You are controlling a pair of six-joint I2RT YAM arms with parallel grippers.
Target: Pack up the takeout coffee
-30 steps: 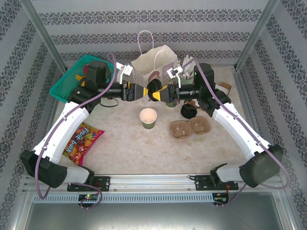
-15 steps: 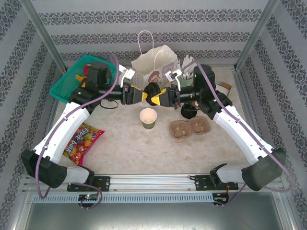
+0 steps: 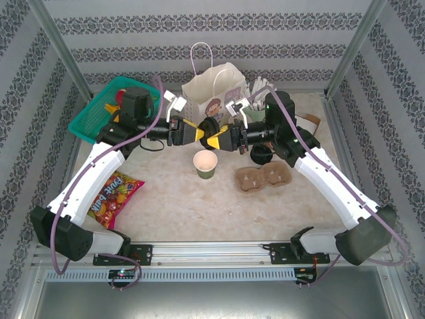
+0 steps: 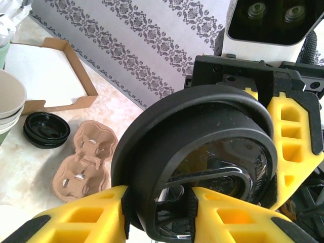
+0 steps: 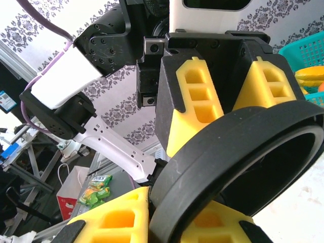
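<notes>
Between right gripper [image 5: 162,217] and left gripper [image 4: 158,212], only the right pinching it far as we can tell: black lid [image 4: 202,131], probably a handoff to cap the cup [image 3: 206,164] below.

— Your tally on cups and lids?
— You've got one green cup [image 3: 205,163] and one cup stack [image 4: 9,101]. Lids, two: held lid [image 4: 202,114], loose lid [image 4: 45,129].
— And the rest?
— One paper bag [image 3: 207,90], one pulp tray [image 3: 263,177], one basket [image 3: 86,116], one candy pack [image 3: 109,196].

Teal basket [image 3: 89,107] far left; red sweets packet [image 3: 109,196] flat at the near left; brown pulp cup tray [image 3: 263,178] right of centre, a loose black lid [image 4: 45,129] just beyond it; cardboard piece [image 4: 61,71] farther right
</notes>
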